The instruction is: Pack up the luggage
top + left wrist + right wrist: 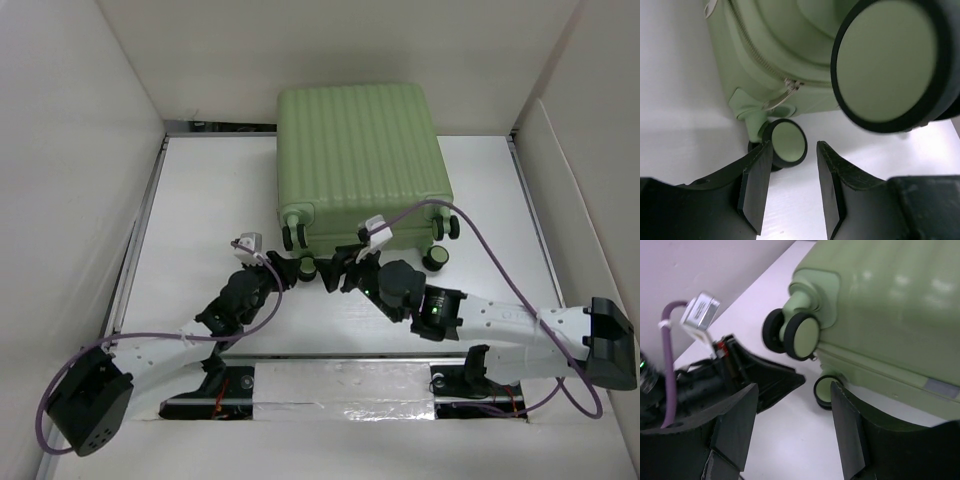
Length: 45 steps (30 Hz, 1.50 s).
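Note:
The luggage (360, 160) is a light green ribbed suitcase lying shut and flat at the back of the table, its wheels toward me. My left gripper (287, 269) sits just in front of the near-left wheels. In the left wrist view the left gripper (793, 156) is open with bare table between its fingers, a small wheel (787, 142) just beyond the left fingertip and a zipper pull (782, 95) above it. My right gripper (336, 272) is close beside it; the right gripper (794, 390) is open, holding nothing, with a wheel (826, 389) by its right fingertip.
The two grippers nearly meet tip to tip in front of the suitcase; the left gripper's finger (772, 380) shows in the right wrist view. White walls (70, 150) enclose the table on three sides. A purple cable (500, 270) loops over the right arm.

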Tool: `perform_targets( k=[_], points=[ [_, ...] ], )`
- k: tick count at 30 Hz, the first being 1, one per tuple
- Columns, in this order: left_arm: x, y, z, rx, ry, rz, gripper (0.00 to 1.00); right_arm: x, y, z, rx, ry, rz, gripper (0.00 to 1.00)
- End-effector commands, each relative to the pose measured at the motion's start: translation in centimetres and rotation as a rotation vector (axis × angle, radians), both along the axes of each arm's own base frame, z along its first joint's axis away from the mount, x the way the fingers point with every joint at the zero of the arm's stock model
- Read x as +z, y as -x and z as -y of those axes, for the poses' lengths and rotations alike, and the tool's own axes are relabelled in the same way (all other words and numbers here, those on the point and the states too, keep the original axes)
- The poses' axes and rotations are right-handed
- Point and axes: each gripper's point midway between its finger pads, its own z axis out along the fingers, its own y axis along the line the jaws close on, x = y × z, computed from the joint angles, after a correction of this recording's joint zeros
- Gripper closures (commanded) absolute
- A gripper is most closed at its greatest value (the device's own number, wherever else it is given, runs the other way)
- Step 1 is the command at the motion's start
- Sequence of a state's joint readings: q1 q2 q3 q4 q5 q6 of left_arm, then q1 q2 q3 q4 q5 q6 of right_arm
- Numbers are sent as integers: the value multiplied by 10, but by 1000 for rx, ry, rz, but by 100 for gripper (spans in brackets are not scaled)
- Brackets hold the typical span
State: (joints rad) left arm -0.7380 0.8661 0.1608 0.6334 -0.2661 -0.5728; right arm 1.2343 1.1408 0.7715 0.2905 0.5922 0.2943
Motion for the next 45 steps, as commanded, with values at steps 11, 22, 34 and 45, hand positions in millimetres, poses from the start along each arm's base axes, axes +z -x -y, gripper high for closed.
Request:
perform_targets(
  k=[11, 22, 34, 45],
  points=[
    [53, -50, 18, 72, 30, 170, 73, 11, 0, -10, 105, -56, 13, 35],
    [35, -51, -1, 158, -14, 138, 75, 10, -8, -3, 107, -70, 4, 35],
    [19, -39, -20, 185, -17, 150, 58, 14, -9, 1, 129, -109, 22, 37],
    [35, -44, -11, 139, 6, 262, 66, 30, -9, 15, 139, -159, 41, 40]
  ],
)
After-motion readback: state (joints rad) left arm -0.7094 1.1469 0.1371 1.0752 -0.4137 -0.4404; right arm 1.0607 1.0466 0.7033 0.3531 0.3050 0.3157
